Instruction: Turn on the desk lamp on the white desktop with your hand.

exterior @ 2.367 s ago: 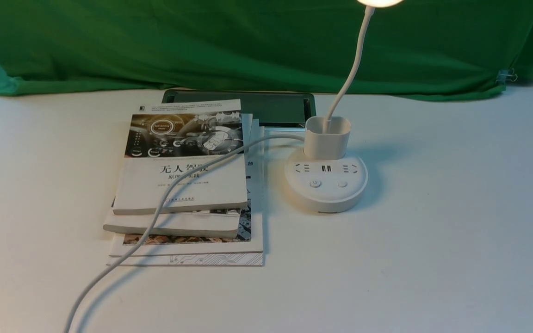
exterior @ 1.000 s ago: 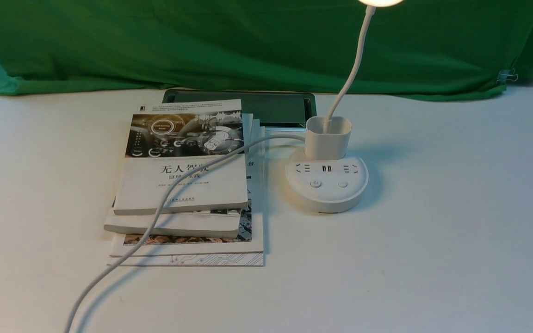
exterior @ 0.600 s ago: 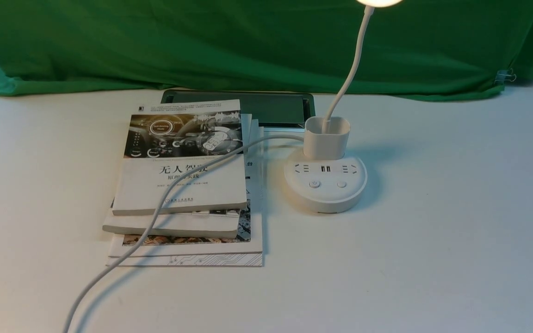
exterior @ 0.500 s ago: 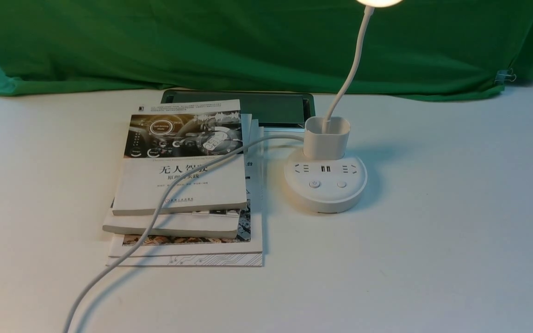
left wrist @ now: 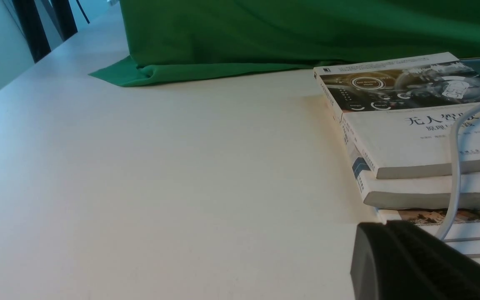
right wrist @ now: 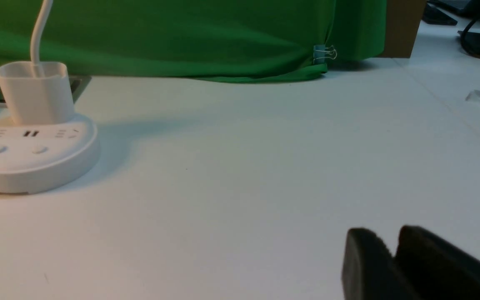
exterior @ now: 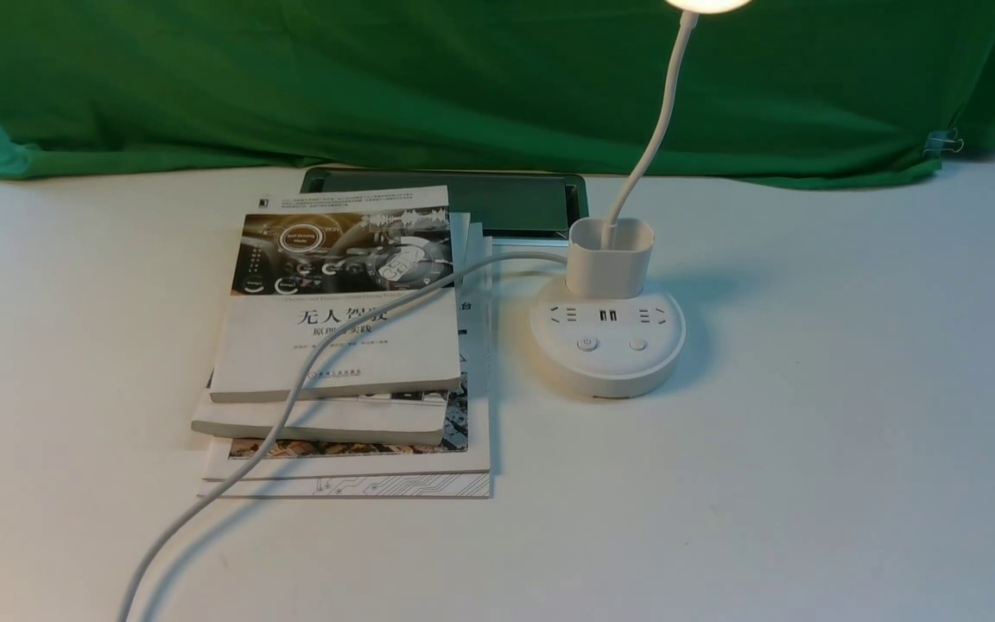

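The desk lamp's round white base point(exterior: 608, 345) stands on the white desktop point(exterior: 808, 449), right of the books. It has two buttons point(exterior: 587, 344), a cup-like holder point(exterior: 610, 257) and a thin neck point(exterior: 657, 130). Its head point(exterior: 709, 3) glows at the top edge of the front view. The base also shows in the right wrist view point(right wrist: 31, 158). My right gripper point(right wrist: 390, 235) is partly open and empty, low over bare desktop, well to the right of the base. My left gripper point(left wrist: 383, 226) is shut and empty, near the stack's front left corner. Neither gripper shows in the front view.
A stack of books point(exterior: 342, 345) lies left of the lamp, with the long white cable point(exterior: 290, 406) trailing over it to the front edge. A dark tablet point(exterior: 515, 203) lies behind the books. A green cloth backdrop point(exterior: 463, 78) closes the back, with a binder clip point(exterior: 938, 142) at its right.
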Controlling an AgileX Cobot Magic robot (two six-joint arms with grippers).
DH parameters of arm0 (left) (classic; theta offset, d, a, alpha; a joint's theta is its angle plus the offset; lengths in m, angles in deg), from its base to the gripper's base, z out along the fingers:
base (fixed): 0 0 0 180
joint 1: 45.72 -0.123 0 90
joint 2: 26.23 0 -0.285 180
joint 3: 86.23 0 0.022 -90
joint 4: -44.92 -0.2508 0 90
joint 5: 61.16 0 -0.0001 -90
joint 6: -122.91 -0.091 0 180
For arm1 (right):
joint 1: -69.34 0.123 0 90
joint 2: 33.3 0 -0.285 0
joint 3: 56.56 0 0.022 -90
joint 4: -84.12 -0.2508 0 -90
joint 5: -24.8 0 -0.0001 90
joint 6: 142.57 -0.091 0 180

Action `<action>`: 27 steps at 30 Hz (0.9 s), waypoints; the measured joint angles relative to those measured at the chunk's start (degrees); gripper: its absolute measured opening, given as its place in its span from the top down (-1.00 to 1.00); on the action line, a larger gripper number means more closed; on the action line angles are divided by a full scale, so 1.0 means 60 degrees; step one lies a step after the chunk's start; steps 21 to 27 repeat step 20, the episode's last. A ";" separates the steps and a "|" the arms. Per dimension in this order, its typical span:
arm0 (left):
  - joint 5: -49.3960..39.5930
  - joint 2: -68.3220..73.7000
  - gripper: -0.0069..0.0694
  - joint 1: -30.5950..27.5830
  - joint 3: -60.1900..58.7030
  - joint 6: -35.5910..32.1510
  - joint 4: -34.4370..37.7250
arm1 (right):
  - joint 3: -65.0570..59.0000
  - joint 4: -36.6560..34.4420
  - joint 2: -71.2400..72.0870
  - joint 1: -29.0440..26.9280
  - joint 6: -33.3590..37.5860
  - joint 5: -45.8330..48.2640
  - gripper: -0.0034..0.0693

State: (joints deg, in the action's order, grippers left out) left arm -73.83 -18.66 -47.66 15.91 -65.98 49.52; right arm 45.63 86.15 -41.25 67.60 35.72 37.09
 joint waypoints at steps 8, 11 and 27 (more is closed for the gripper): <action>0.0000 0.0000 0.76 0.0000 0.0000 0.0000 0.0000 | 0.0000 0.0000 0.0000 0.0000 0.0000 0.0000 0.39; 0.0000 0.0000 0.76 0.0000 0.0000 0.0000 0.0000 | 0.0000 0.0000 0.0000 0.0000 0.0000 0.0000 0.38; 0.0000 0.0000 0.76 0.0000 0.0000 0.0000 0.0000 | 0.0000 0.0000 0.0000 0.0000 0.0000 0.0000 0.32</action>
